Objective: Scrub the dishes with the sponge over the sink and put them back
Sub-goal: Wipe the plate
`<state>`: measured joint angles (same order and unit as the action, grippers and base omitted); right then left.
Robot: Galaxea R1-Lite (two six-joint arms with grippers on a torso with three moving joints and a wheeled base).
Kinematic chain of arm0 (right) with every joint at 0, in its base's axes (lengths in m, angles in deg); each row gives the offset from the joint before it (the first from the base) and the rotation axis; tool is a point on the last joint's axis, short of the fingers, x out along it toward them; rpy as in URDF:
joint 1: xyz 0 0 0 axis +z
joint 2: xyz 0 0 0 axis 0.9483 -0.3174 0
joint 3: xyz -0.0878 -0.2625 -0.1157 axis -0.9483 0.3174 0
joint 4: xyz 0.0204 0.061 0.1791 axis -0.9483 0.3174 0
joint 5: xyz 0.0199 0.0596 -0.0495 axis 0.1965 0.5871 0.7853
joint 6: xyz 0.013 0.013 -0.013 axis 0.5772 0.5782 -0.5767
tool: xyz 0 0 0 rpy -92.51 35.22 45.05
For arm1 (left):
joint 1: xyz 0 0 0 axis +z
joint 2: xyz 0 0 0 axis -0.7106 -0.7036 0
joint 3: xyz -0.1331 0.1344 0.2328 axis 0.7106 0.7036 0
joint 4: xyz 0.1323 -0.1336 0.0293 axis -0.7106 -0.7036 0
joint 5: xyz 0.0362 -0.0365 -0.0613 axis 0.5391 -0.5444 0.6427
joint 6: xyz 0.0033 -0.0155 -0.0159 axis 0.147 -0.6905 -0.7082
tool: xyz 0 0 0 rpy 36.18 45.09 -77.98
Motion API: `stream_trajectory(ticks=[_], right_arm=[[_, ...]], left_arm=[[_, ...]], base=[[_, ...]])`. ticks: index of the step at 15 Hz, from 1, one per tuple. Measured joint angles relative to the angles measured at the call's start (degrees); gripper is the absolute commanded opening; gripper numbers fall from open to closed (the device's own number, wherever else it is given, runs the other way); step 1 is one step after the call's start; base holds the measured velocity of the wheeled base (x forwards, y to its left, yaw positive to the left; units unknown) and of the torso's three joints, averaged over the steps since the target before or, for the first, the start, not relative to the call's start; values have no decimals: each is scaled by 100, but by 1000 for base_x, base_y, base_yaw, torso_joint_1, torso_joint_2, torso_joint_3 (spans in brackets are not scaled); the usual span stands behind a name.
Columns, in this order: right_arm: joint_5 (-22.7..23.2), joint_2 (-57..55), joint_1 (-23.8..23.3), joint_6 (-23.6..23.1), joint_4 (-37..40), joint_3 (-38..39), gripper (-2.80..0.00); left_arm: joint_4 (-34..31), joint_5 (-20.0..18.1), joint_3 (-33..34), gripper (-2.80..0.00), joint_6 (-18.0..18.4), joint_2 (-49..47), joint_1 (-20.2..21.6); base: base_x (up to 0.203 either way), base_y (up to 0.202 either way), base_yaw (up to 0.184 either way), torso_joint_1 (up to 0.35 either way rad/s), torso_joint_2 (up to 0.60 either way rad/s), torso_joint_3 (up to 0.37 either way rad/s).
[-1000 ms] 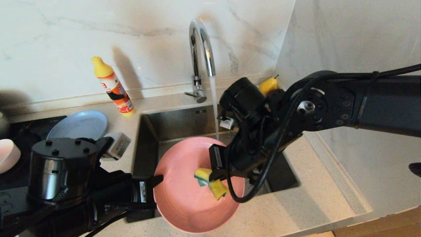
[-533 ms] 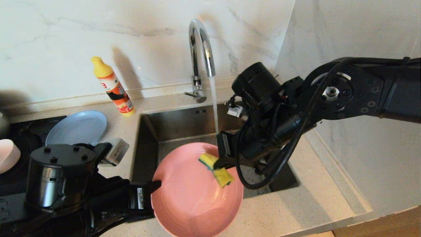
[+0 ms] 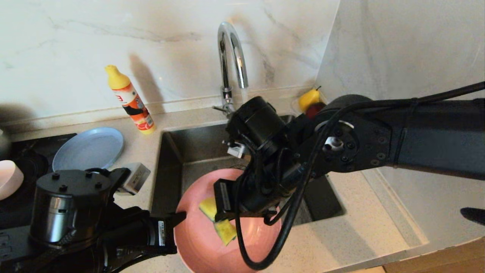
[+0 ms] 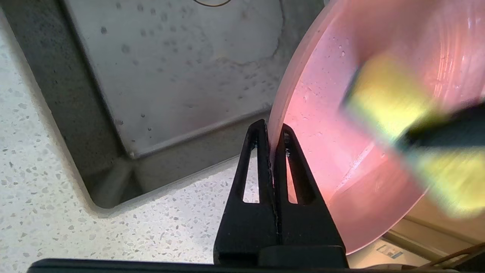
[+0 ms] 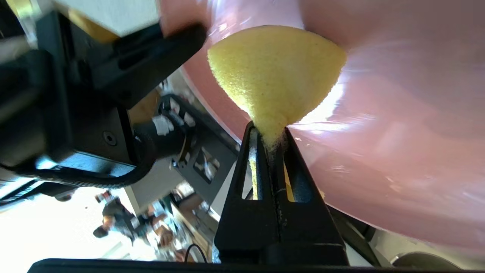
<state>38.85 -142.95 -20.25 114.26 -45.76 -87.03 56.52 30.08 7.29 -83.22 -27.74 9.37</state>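
Note:
The pink plate [image 3: 197, 242] [image 4: 341, 113] [image 5: 398, 132] hangs tilted over the front edge of the sink [image 3: 197, 148] [image 4: 170, 76]. My left gripper [image 3: 182, 217] [image 4: 271, 129] is shut on its left rim. My right gripper [image 3: 220, 219] [image 5: 269, 131] is shut on the yellow sponge [image 3: 224, 231] [image 4: 382, 98] [image 5: 276, 72], pinching it at the middle, and the sponge presses against the plate's inner face. The right wrist hides the plate's back right part in the head view. A blue-grey plate [image 3: 89, 148] and a pale pink bowl [image 3: 7, 178] rest on the left.
A chrome faucet [image 3: 231, 57] arches over the back of the sink. An orange detergent bottle [image 3: 130, 100] stands on the counter behind the blue-grey plate. A yellow pear [image 3: 308, 99] lies in the back right corner. Speckled counter [image 3: 363, 227] runs to the sink's right.
My right gripper swept the sponge a little toward the plate's right edge, then back across its face toward the left rim. The left gripper kept the plate nearly still.

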Motion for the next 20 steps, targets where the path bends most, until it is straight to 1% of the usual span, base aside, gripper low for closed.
stream_trajectory(ticks=[5, 10, 15, 20], right_arm=[[-5, -135, 361, 28, 189, 9, -280], [-50, -158, 399, 49, 772, 30, -280], [-59, -49, 160, 30, 1344, 68, -280], [-56, 189, -234, 20, 1410, 72, -280]], left_arm=[[44, 9, -22, -280, -50, 9, 0], [49, 17, -103, -280, -81, 22, 6], [52, 74, -209, -280, -91, 41, 14], [47, 72, -232, -280, -91, 87, 17]], base=[[0, 0, 0, 0, 0, 0], [0, 0, 0, 0, 0, 0], [0, 0, 0, 0, 0, 0], [0, 0, 0, 0, 0, 0]])
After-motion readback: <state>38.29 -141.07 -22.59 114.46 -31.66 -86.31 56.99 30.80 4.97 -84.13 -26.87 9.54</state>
